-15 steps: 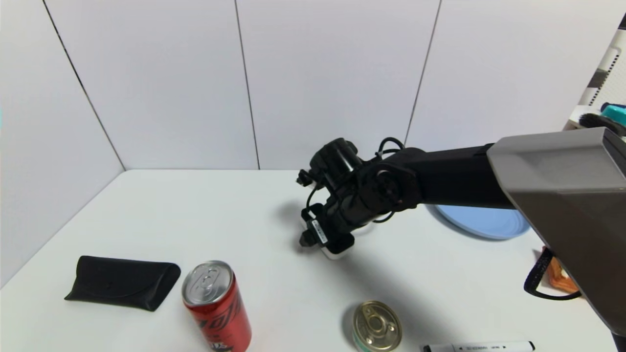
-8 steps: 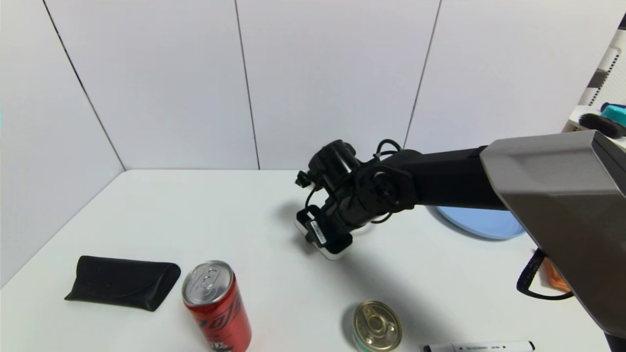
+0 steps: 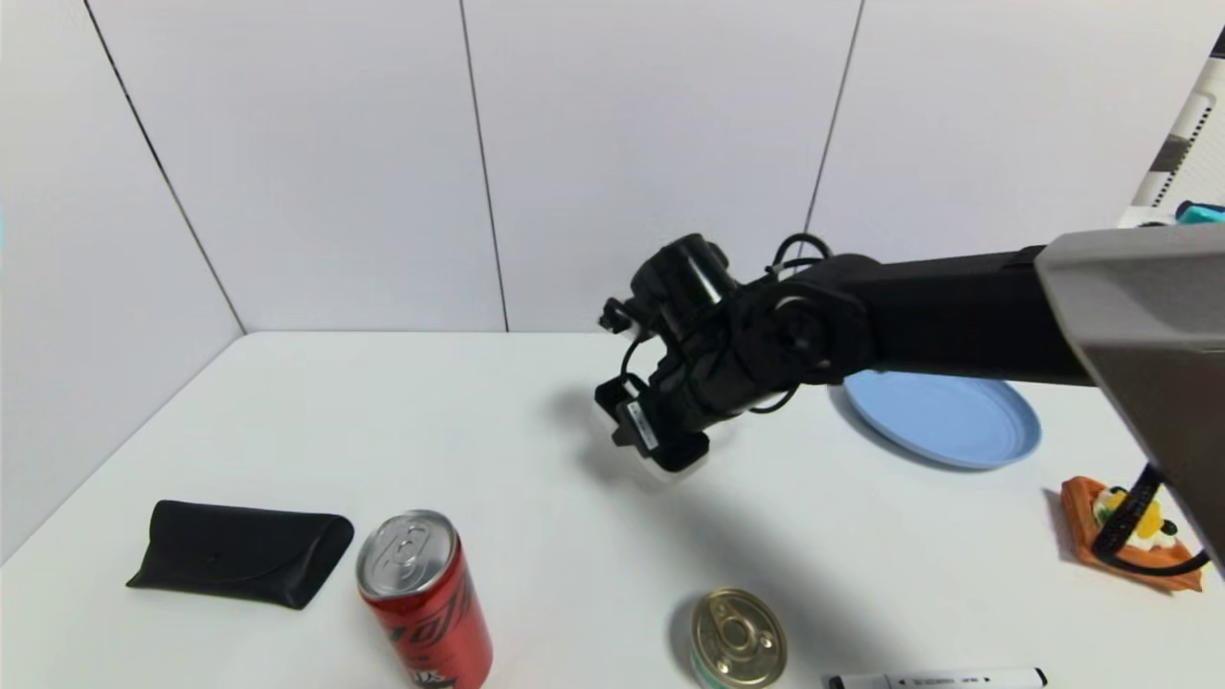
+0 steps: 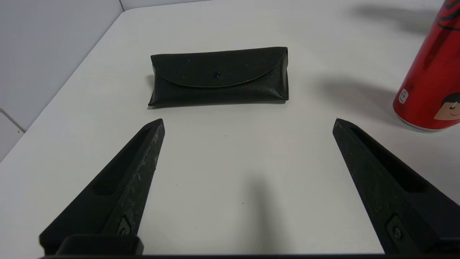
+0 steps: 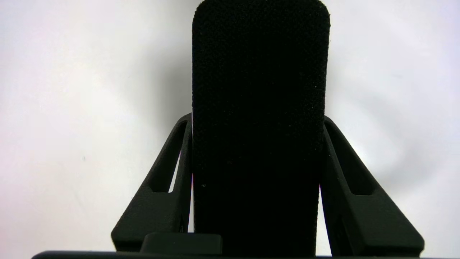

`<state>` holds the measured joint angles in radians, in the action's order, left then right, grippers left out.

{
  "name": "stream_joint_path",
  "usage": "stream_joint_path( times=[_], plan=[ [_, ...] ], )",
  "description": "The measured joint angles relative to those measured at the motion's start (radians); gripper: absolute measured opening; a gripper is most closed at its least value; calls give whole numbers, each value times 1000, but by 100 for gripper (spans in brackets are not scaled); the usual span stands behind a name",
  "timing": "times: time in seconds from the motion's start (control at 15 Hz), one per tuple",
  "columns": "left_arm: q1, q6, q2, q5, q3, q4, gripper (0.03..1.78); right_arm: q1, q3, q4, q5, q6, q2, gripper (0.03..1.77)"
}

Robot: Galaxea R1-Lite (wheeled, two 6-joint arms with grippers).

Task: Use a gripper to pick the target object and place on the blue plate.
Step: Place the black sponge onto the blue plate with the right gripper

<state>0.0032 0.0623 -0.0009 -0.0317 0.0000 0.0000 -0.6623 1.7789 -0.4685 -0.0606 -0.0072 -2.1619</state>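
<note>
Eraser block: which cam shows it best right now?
Right wrist view. The eraser block fills the frame, its black felt top clamped between the right gripper's fingers. In the head view the right gripper hides it almost entirely, left of the blue plate. The left wrist view shows none of it.

Your head camera looks forward and down over the table (image 3: 383, 431); your left wrist camera sits low, facing the glasses case (image 4: 219, 76) both share; your right wrist camera looks closely down.
</note>
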Motion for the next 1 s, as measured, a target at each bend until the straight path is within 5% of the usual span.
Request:
stream_joint_path(
  times=[0.27,1.0],
  plan=[
    [0,0,0,0,0,0,169,116,-20,-13,0,-2,101,97],
    [0,0,0,0,0,0,169,611,-120,1,1,-50,141,96]
  ],
)
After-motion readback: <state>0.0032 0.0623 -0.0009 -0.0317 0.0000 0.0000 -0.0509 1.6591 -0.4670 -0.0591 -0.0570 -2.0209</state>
